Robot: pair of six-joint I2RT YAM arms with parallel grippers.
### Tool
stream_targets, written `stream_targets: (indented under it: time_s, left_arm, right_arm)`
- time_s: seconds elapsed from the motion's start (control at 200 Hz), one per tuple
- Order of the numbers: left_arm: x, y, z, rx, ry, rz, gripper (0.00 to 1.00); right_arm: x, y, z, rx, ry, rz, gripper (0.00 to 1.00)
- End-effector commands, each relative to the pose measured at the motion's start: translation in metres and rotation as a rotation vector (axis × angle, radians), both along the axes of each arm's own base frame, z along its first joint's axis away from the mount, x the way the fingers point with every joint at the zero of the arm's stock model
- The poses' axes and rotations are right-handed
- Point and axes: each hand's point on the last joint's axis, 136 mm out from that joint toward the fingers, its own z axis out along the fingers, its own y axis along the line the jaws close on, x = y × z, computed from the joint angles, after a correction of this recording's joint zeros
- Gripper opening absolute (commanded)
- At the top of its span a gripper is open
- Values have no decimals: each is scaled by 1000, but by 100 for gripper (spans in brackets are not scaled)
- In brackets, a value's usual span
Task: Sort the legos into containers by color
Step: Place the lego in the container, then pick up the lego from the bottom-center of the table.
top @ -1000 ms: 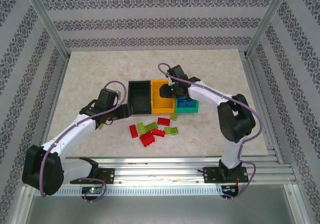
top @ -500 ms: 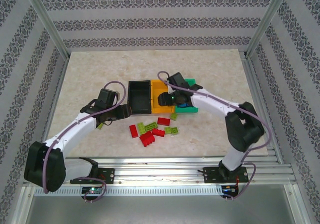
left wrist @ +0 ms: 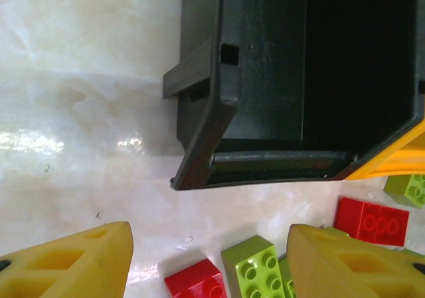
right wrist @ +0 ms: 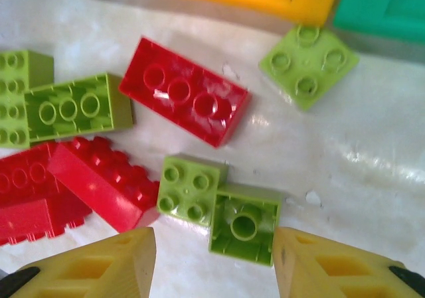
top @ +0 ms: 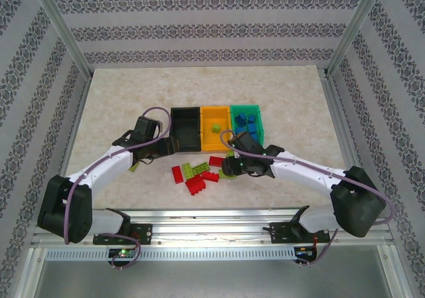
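Fingers: we saw right gripper [right wrist: 212, 245] spread, gripping nothing, two lime legos [right wrist: 192, 190] lying between its tips, red lego [right wrist: 182, 92] just beyond | left gripper [left wrist: 209, 261] spread, empty, black bin [left wrist: 199, 125] straight ahead, orange bin [left wrist: 392, 158] touching it.

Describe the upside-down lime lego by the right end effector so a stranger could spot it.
In front of the orange bin, middle of three, lies a loose pile of bricks. At its right end, between the fingers of the right end effector, sits a small square lime brick. Unlike the studs-up lime square next to it, it shows a hollow underside with one round tube.
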Motion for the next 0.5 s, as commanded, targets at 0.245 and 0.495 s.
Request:
stream_targets:
  time_s: [0.245,0.495]
  left_arm:
    - [21,-4,11,-38,-46,14,63]
    - [16,-1,9,-35,-35,23,63]
  right_arm:
    - [-9,10,-3,-16,-19,9,51]
    - [2,7,-21,-126,7,3,53]
